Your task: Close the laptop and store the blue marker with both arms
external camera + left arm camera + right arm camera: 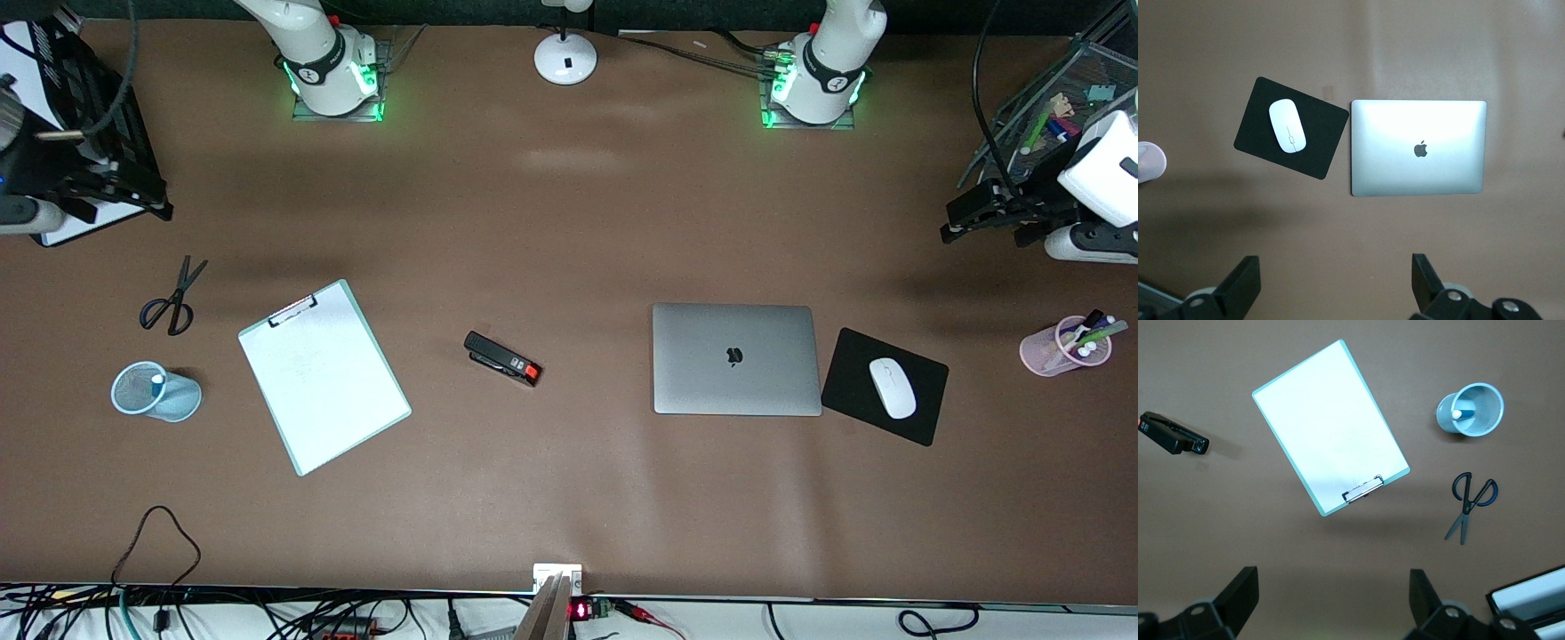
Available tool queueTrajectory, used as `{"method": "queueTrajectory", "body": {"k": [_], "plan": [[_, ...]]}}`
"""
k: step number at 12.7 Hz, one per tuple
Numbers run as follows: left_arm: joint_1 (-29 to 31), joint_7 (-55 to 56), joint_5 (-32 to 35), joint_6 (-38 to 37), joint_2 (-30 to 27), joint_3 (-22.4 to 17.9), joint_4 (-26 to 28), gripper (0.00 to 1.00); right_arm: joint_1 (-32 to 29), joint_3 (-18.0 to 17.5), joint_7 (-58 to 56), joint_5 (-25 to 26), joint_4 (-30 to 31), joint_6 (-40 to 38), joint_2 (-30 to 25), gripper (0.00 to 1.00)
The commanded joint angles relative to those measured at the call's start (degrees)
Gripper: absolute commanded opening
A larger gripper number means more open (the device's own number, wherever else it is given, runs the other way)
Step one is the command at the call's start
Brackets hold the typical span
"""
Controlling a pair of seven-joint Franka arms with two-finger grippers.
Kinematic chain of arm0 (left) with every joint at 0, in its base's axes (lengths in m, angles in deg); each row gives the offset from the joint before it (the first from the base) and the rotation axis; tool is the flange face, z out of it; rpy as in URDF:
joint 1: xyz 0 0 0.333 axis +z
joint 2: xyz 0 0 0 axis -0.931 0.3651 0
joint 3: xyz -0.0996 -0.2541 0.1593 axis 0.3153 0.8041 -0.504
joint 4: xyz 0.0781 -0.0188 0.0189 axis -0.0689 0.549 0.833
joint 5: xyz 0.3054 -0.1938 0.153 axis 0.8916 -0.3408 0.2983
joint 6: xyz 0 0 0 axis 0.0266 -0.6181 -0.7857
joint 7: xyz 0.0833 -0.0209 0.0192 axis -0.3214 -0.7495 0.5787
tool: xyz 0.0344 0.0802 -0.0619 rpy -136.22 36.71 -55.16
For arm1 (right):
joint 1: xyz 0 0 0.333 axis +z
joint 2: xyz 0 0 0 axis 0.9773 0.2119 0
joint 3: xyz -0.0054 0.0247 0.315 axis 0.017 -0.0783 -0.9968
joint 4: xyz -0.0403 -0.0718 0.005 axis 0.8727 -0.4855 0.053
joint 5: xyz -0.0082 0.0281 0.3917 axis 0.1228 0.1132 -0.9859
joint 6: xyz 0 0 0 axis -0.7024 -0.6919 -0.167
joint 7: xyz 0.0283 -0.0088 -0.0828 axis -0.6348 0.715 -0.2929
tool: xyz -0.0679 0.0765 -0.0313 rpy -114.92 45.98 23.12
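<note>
The laptop (736,359) (1418,148) lies shut on the brown table, silver lid up with the dark apple logo showing. The blue marker (157,380) (1459,415) stands inside a pale blue mesh cup (169,397) (1478,407) toward the right arm's end; only its blue top with the white end shows. My left gripper (956,222) (1336,280) hangs open and empty high over the table at the left arm's end, near the mouse pad. High over the right arm's end, my right gripper (116,191) (1335,597) is open and empty too.
A black mouse pad (916,422) (1255,133) with a white mouse (892,388) lies beside the laptop. A pink pen cup (1058,348), black stapler (502,359) (1173,437), clipboard (324,378) (1328,427), scissors (173,298) (1471,503), lamp base (565,59) and a mesh organiser (1067,98) stand around.
</note>
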Motion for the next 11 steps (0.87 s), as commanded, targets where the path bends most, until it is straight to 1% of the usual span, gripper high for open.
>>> {"method": "queueTrajectory", "body": {"k": [1,6,9,11], "plan": [[0.5,-1.4,-0.6,-0.2,0.2,0.3,-0.6,1.0,0.2,0.4,1.0,-0.7,-0.2,0.0,0.9,1.0],[0.5,-1.4,-0.6,-0.4,0.1,0.3,-0.4,1.0,0.0,0.9,1.2,-0.6,-0.5,-0.7,-0.4,1.0],[0.6,-1.4,-0.6,-0.3,0.0,0.3,-0.5,1.0,-0.5,1.0,0.9,-0.1,-2.9,-2.5,-0.9,1.0],[0.5,-1.4,-0.6,-0.3,0.0,0.3,-0.5,1.0,-0.7,1.0,1.0,0.0,-3.1,-2.8,-0.9,1.0]]}}
